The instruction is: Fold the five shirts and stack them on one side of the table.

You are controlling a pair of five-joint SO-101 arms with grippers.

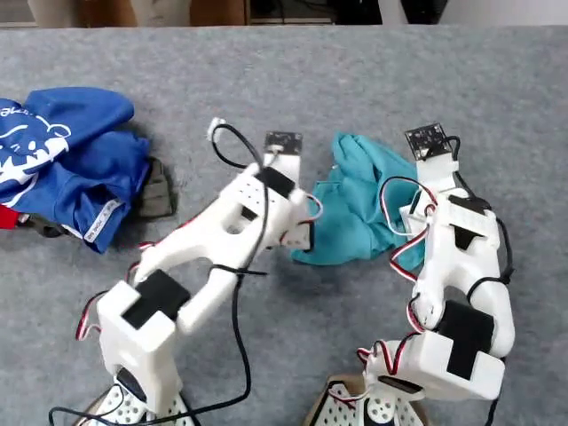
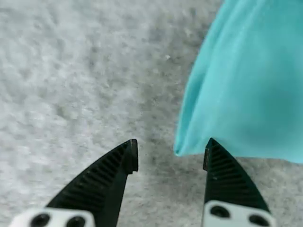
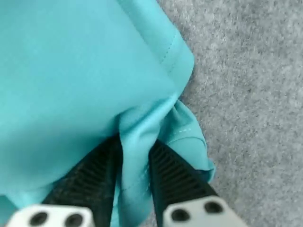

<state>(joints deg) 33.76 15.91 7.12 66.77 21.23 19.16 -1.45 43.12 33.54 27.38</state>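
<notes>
Right tool (image 3: 135, 144), close under the wrist lens: clenched on a pinched fold of teal shirt (image 3: 80, 71), cloth ridged up between the two black fingers (image 3: 175, 175). Beyond the tips, broad smooth teal. Off one side of the tool, a hemmed edge with stitching, then bare grey bench (image 3: 255, 94).

Left tool (image 2: 172, 151): released, jaws spread wide, a corner of the teal shirt and bench nap between them. One fingertip (image 2: 213, 156) just beside a corner of the teal shirt's edge; cannot tell whether touching. Other fingertip over bare bench, apart from the cloth. Shirt ahead of this tool and off to one side, in a broad slanting sheet.

From above: teal shirt bunched on the bench between the two arms. Left arm slanting in from its base toward the shirt's near edge. Right arm over the shirt's other flank, wrist covering part of it.

Well apart from both tools, out past the left arm's outer side: blue shirt (image 1: 75, 151) with white print, crumpled in a heap near the bench edge. Dark olive garment (image 1: 158, 191) tucked beneath it, poking out on the side facing the left tool. Scrap of red cloth (image 1: 7, 217) at the heap's far margin. All crumpled, not yet folded.
</notes>
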